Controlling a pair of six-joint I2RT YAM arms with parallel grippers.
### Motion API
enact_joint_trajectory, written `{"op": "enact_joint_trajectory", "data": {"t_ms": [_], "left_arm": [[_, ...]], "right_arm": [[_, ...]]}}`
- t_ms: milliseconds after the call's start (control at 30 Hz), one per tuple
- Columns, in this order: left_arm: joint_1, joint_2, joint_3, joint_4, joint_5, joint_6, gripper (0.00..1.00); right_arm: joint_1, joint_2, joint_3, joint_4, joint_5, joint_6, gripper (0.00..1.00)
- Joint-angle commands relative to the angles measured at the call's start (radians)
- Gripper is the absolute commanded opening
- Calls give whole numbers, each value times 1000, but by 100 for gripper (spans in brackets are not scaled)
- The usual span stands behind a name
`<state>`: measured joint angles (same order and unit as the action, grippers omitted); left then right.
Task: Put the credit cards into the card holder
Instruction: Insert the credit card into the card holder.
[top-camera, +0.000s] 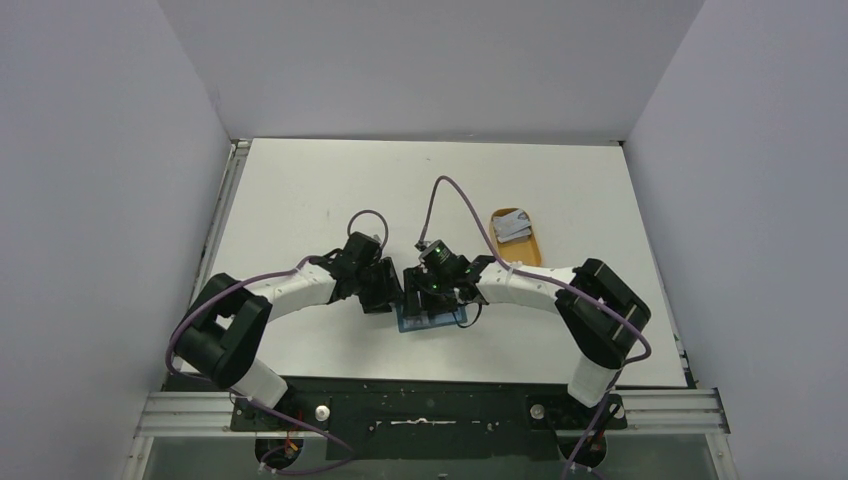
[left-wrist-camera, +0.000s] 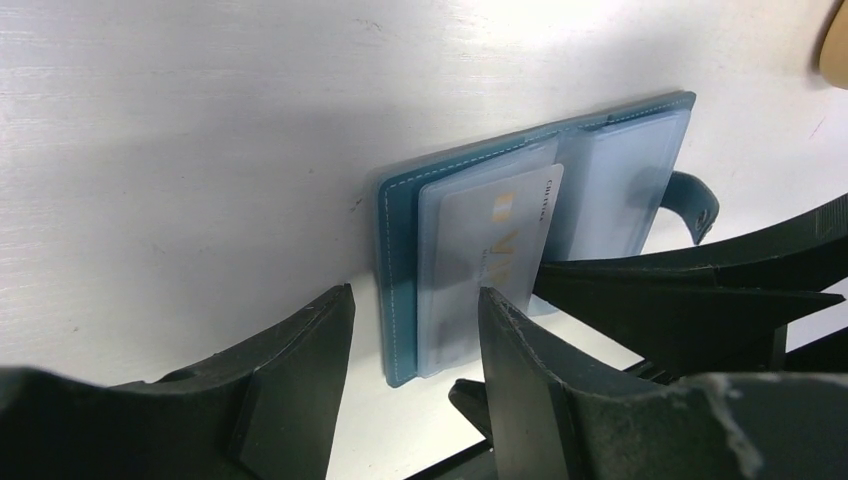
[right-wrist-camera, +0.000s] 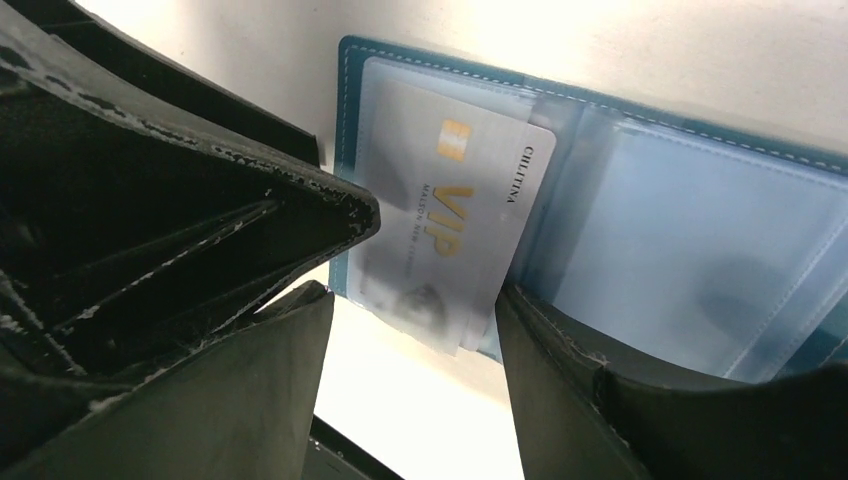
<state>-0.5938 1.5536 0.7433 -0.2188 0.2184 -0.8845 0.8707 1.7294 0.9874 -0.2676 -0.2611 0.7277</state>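
1. Top view: both arms meet over the card holder, which lies open on the counter near the arm bases. The left fingers hang at its left side and the right fingers right above it. Spare credit cards lie in the orange tray, well apart to the right. From here neither pair's spread can be read.

2. Left wrist view: the left fingers stand apart, holding nothing, and straddle the near corner of the holder. A VIP card sits partly inside the clear sleeve on the holder's near half, with one long edge poking out. The step in hand looks like seating this card. It would go best with one left finger pressing the holder's cover flat, so the holder cannot slide as the card is pushed.

3. Right wrist view: the right fingers are spread to either side of the card's protruding edge. One finger lies against its corner. The other side is masked by a left finger, so I cannot tell whether they pinch the card. My advice: push across the card's width, flat to the counter and square to the sleeve mouth. Any tilt risks the corner catching the plastic or buckling the card.
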Motion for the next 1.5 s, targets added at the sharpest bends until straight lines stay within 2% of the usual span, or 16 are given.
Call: {"op": "enact_joint_trajectory", "data": {"t_ms": [0,400,467,600,633,733,1100,1467], "left_arm": [[3,-7,2,31,4,-7,48],[9,-6,6,27,-1,-2,48],[11,-17,5,21,-2,-4,48],[18,-55,-4,9,-1,-5,47],[20,-63,-5,6,-2,-5,47],[23,-86,-8,-5,-4,-6,47],[35,-100,-37,-27,-44,-22,44],[43,-58,-33,-48,-54,-14,37]], "right_arm": [[1,-57,11,3,114,6,63],[-4,-161,10,-41,214,32,63],[-12,-170,6,-45,234,35,59],[-50,-149,25,-67,225,31,30],[-58,-141,33,-70,220,26,26],[-79,-109,60,-81,212,11,18],[-104,-4,92,-63,141,-24,8],[-104,35,99,-66,128,-32,5]]}}
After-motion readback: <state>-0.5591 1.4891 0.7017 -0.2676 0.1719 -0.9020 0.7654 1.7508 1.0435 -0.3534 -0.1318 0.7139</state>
